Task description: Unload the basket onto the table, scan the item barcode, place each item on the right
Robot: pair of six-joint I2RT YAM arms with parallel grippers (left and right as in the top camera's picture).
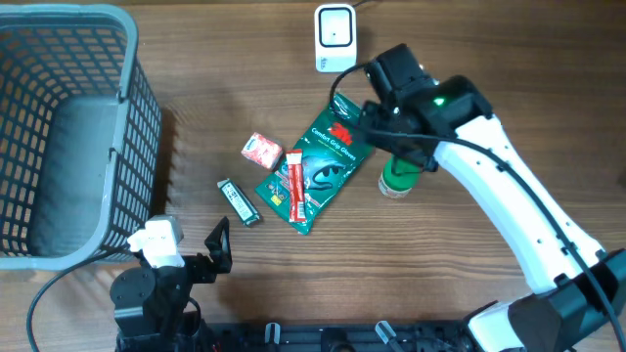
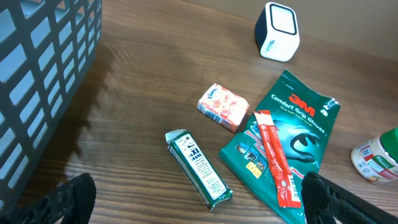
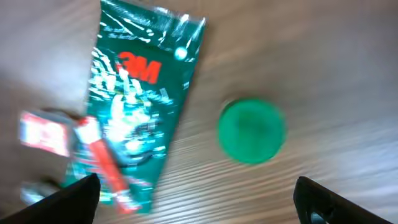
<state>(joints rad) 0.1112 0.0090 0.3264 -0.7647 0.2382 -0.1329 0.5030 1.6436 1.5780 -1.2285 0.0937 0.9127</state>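
Your right gripper [image 3: 196, 193] hangs over the green-capped bottle [image 3: 252, 132] at centre-right of the desk [image 1: 469, 59], fingers [image 3: 74, 199] wide, probably lining up a grab toward the scanner [image 1: 335, 37] up top. Your left gripper [image 2: 199, 202] sits lower left, fingers wide too.

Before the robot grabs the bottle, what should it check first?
1. Right gripper open: ok.
2. Bottle under it: ok, a little off centre.
3. Bottle upright, apart from the glove pack: ok.
4. Where the bottle's barcode faces: cannot tell.
5. Scanner with nothing in front of it: ok.
6. Left gripper open and far from the bottle: ok.
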